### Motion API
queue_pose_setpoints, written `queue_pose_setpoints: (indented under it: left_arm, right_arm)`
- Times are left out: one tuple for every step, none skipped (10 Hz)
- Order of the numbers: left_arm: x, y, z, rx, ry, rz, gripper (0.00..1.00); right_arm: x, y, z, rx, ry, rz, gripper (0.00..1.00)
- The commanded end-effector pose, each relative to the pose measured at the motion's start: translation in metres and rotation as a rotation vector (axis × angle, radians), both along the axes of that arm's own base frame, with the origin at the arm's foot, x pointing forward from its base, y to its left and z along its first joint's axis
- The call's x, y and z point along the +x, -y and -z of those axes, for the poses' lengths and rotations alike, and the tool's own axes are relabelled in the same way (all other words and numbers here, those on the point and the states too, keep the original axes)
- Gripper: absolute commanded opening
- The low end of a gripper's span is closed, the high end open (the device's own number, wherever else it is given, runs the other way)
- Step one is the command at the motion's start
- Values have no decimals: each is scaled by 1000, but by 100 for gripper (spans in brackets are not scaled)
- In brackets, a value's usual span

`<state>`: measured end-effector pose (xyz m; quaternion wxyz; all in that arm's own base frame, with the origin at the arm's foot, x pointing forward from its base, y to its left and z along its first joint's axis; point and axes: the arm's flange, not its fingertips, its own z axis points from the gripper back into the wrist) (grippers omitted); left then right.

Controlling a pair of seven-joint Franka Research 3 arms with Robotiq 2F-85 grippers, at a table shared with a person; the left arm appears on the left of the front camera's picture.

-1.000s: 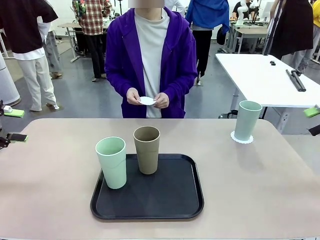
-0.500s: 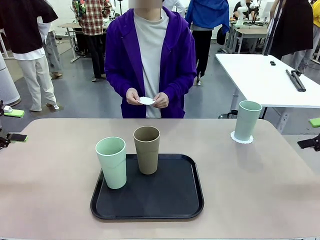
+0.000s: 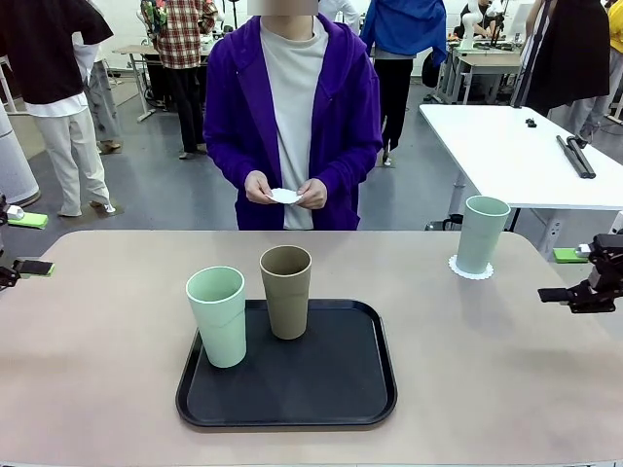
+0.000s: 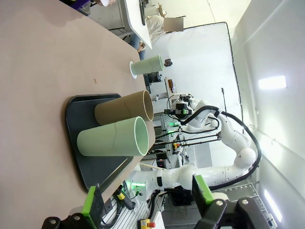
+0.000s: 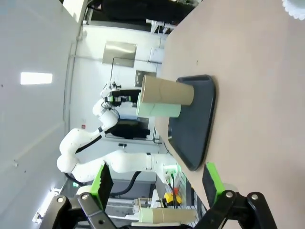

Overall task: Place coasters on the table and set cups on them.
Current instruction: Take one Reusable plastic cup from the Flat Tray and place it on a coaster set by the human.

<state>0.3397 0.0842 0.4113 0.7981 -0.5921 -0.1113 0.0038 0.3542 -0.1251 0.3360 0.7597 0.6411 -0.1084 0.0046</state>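
Note:
A pale mint cup (image 3: 481, 233) stands on a lacy white coaster (image 3: 470, 268) at the table's (image 3: 487, 370) far right. A second mint cup (image 3: 218, 316) and a tan cup (image 3: 286, 290) stand upright on the black tray (image 3: 331, 389). The person's hands hold another coaster (image 3: 285, 196) at waist height. My right gripper (image 3: 574, 274) hovers open and empty at the right edge, to the right of the cup on its coaster. My left gripper (image 3: 21, 243) is open at the left edge. The left wrist view shows both tray cups (image 4: 114, 138) beyond the open left gripper (image 4: 147, 199). The open right gripper (image 5: 157, 180) faces the tray (image 5: 195, 124).
A white table (image 3: 516, 146) stands behind on the right. The person in a purple jacket (image 3: 292, 107) stands at the far edge, centre. Bare tabletop lies left of the tray and between the tray and the right cup.
My right gripper has come down and in from the right edge, now level with the tabletop's right side. The cups, the tray and the person's hands have stayed put.

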Motion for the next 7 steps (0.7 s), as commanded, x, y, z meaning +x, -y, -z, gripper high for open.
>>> queue_pose_setpoints:
  left_arm:
    - [-1, -1, 0, -8, 16, 0, 100]
    - [-1, -1, 0, -8, 16, 0, 100]
    - [-1, -1, 0, -8, 16, 0, 100]
    - [-1, -1, 0, -8, 16, 0, 100]
    - [-1, -1, 0, -8, 16, 0, 100]
    - [-1, -1, 0, -8, 16, 0, 100]
    - [-1, -1, 0, -8, 16, 0, 100]
  right_arm:
    - [-3, -7, -5, -19, 12, 58, 100]
    - [-2, -6, -7, -34, 0, 55, 100]
    - [-2, -5, -11, -44, 32, 26, 100]
    - [-2, -3, -16, -52, 63, 37, 100]
    - [1, -2, -5, -27, 17, 27, 100]
    - [1, -2, -5, -27, 17, 27, 100]
    - [1, -2, -5, -27, 17, 27, 100]
